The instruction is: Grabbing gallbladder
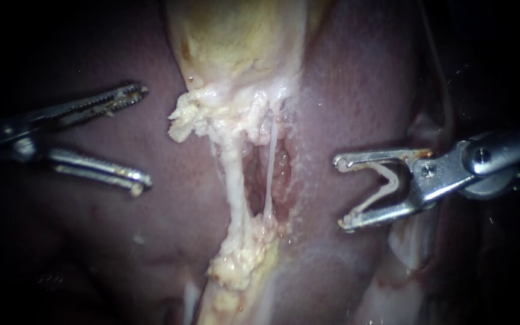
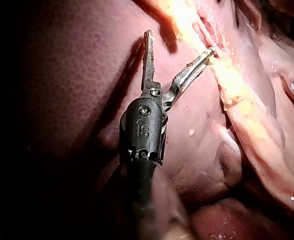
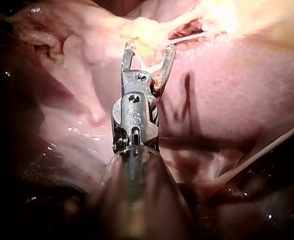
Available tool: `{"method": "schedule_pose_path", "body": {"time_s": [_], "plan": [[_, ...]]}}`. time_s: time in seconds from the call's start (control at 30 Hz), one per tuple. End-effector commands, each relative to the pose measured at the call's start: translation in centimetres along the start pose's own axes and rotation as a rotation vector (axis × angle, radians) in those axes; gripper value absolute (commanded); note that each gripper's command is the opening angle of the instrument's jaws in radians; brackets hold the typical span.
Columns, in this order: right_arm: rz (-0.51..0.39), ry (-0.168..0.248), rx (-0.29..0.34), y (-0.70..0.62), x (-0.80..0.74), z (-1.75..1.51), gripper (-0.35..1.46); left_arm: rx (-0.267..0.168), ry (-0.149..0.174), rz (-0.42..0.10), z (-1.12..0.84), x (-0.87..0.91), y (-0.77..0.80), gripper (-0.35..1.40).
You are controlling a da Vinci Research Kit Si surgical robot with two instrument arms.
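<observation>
The liver [image 1: 356,90] spreads dark red on both sides of the gallbladder [image 1: 236,42]. From the gallbladder's narrow lower end two tubes run down, a thick tube [image 1: 231,180], white, and a thin tube [image 1: 269,174] just beside it, with a reddish gap between them. Both end in a crumbly yellow lump of fat [image 1: 245,259]. More fat crumbs [image 1: 185,117] cling to the gallbladder's lower left edge. Only bare liver lies between each instrument and this stalk.

The left instrument [image 1: 144,135] reaches in below and left of the gallbladder, well apart from it. Its toothed jaws are spread wide and hold nothing (its own wrist camera [image 2: 179,41] shows the same spread). The right instrument [image 1: 341,192] sits below and right of the gallbladder, jaws also apart with a white V-shaped clip between them, tips turned toward the stalk.

The gallbladder itself is pale yellow and cream, slack and glossy. It tapers downward into frayed white tissue.
</observation>
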Motion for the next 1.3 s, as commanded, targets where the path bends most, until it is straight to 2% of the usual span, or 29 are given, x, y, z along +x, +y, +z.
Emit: {"method": "schedule_pose_path", "body": {"time_s": [0.03, 0.1, 0.27, 0.53, 0.63, 0.7, 0.77, 0.8, 0.97, 1.13, 1.3], "plan": [[0.0, 0.0, 0.0, 0.0, 0.0, 0.0, 0.5, 0.003, -0.001, -0.007, 0.04, 0.04, 0.01, 0.73], [0.0, 0.0, 0.0, 0.0, 0.0, 0.0, 0.5, -0.002, -0.001, -0.01, 0.12, 0.07, 0.05, 0.63], [0.0, 0.0, 0.0, 0.0, 0.0, 0.0, 0.5, 0.005, 0.002, -0.029, 0.37, 0.07, 0.13, 0.54], [0.0, 0.0, 0.0, 0.0, 0.0, 0.0, 0.5, 0.011, 0.005, -0.058, 0.55, -0.05, 0.08, 0.36], [0.0, 0.0, 0.0, 0.0, 0.0, 0.0, 0.5, 0.012, 0.006, -0.063, 0.59, -0.06, 0.05, 0.16], [0.0, 0.0, 0.0, 0.0, 0.0, 0.0, 0.5, 0.012, 0.006, -0.069, 0.6, -0.07, 0.04, -0.05], [0.0, 0.0, 0.0, 0.0, 0.0, 0.0, 0.5, 0.013, 0.006, -0.082, 0.6, -0.06, 0.03, -0.15], [0.0, 0.0, 0.0, 0.0, 0.0, 0.0, 0.5, 0.013, 0.006, -0.088, 0.6, -0.06, 0.03, -0.35], [0.0, 0.0, 0.0, 0.0, 0.0, 0.0, 0.5, 0.01, -0.006, -0.106, 0.55, -0.03, 0.02, -0.35], [0.0, 0.0, 0.0, 0.0, 0.0, 0.0, 0.5, 0.001, -0.04, -0.107, 0.45, 0.03, 0.01, -0.35], [0.0, 0.0, 0.0, 0.0, 0.0, 0.0, 0.5, 0.009, -0.044, -0.115, 0.3, 0.16, -0.07, -0.35]]}}
